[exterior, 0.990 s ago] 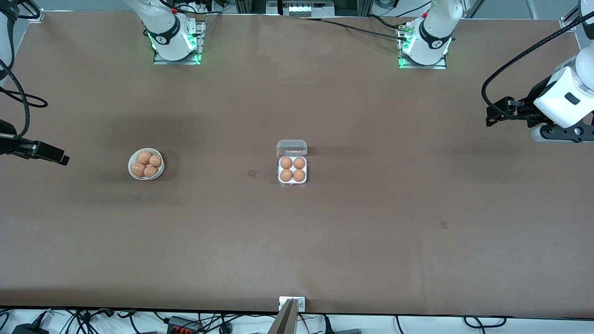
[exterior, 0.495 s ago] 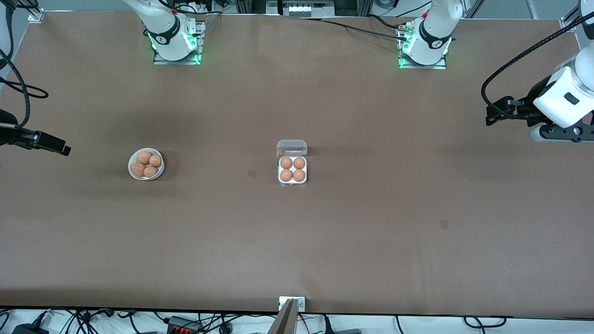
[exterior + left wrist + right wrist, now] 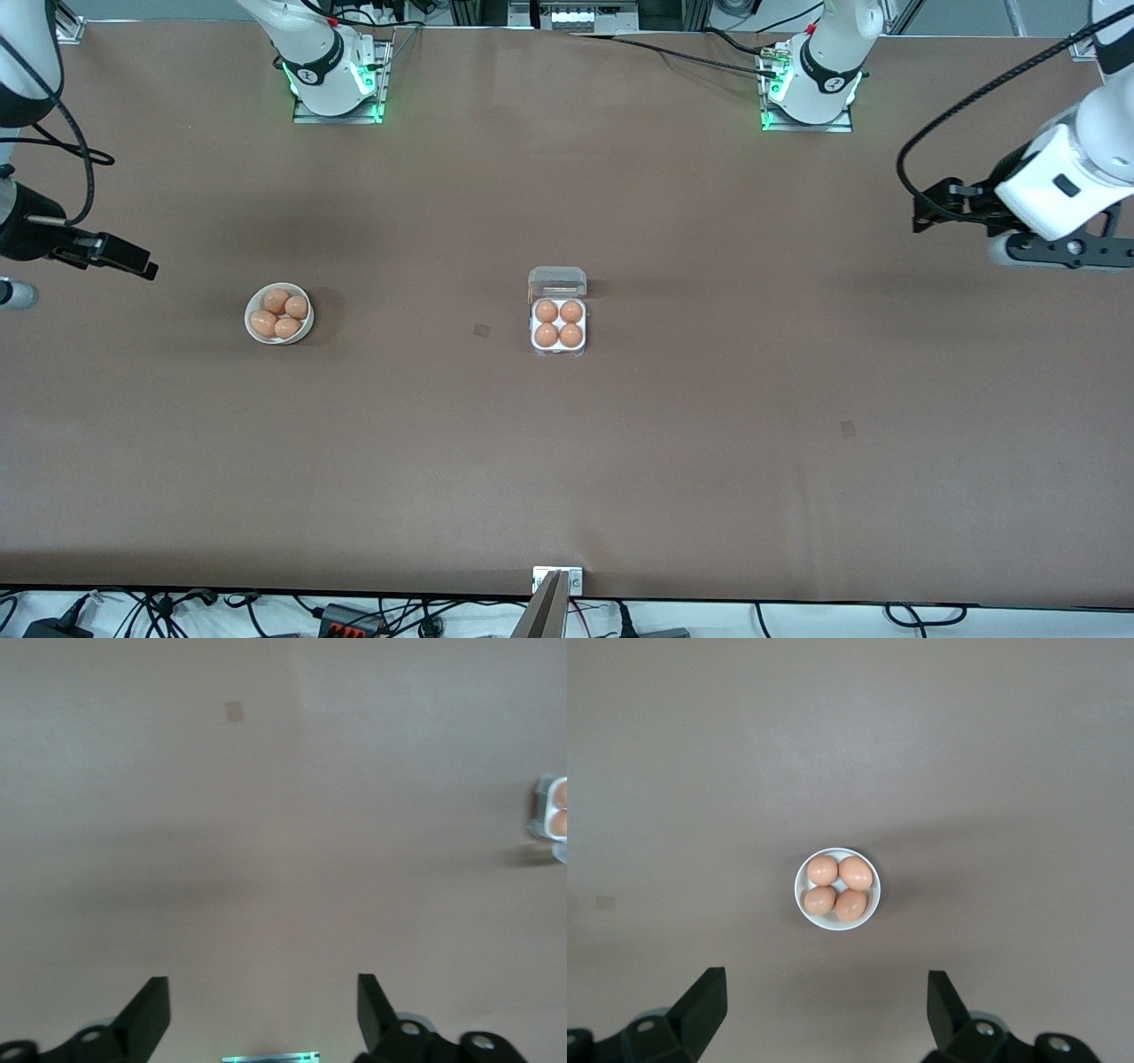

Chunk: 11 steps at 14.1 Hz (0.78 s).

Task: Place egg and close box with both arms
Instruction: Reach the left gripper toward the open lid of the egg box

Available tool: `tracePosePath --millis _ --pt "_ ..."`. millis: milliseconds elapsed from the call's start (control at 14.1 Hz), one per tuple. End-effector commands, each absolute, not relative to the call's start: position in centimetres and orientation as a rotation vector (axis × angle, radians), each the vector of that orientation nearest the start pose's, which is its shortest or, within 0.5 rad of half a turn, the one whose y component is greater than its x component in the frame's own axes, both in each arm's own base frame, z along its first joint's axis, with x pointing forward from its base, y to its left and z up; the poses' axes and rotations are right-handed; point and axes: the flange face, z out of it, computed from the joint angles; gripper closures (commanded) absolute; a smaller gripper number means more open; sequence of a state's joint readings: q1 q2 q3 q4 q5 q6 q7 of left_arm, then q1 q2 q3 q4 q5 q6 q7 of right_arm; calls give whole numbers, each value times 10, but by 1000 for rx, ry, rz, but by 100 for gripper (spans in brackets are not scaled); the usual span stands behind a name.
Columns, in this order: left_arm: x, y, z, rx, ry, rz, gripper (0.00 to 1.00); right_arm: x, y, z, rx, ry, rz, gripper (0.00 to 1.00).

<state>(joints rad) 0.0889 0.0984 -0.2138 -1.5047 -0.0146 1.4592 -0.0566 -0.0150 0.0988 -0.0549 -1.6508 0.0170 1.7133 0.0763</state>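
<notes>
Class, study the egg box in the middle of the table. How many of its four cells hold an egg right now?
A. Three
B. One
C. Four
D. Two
C. In the front view the box shows four tan eggs, one in each cell, with its clear lid open, lying on the side away from the front camera.

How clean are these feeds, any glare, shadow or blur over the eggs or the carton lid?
Front view: even light, soft broad shadow bands across the table; the egg carton and its open clear lid show no strong glare. Left wrist view: carton cut off at the picture's edge, slightly soft. Right wrist view: the bowl of four eggs is sharp, with a faint shadow.
</notes>
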Motion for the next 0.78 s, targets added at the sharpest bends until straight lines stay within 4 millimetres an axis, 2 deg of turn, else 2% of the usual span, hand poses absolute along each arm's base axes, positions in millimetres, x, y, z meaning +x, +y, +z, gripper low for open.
tracePosePath --millis 0,141,212,283,424,566,707 --pt "564 -96 592 -3176 199 253 50 577 -34 551 -3137 226 26 0" --pt "566 -114 580 -3251 226 314 68 577 -34 552 -3137 226 22 0" --pt "567 -127 572 -3274 251 350 72 577 -37 554 -3137 226 14 0" --pt "568 -145 559 -3285 292 401 84 578 -38 557 -3139 200 5 0" --pt "569 -181 540 -3323 349 476 92 581 -37 561 -3140 183 -10 0" --pt "571 -214 517 -3345 383 535 95 581 -38 560 -3139 183 -7 0" --pt "568 -255 493 -3342 383 561 98 581 -41 560 -3132 196 -7 0"
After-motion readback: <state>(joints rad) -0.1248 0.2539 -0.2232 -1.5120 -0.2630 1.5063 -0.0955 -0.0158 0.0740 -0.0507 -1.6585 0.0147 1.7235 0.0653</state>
